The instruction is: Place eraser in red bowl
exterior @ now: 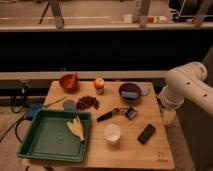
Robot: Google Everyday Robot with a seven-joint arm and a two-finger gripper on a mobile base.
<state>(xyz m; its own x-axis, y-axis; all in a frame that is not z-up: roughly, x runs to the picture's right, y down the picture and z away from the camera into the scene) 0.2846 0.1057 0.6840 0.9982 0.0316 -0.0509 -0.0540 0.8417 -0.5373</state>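
The eraser (146, 134), a flat black block, lies on the wooden table (150, 155) near the front right, just right of the white cup (112, 133). At the back left of the table stands the red bowl (69, 81), with nothing black in it. My white arm comes in from the right. Its gripper (168, 118) hangs beside the table's right edge, above and to the right of the eraser and apart from it. Nothing is held in it.
A green tray (35, 145) holding a yellow item (76, 128) fills the front left. An apple (99, 83), a dark bowl (130, 91) with a blue item, a dark clustered pile (88, 102) and a black-handled peeler (117, 113) lie mid-table. A railing runs behind.
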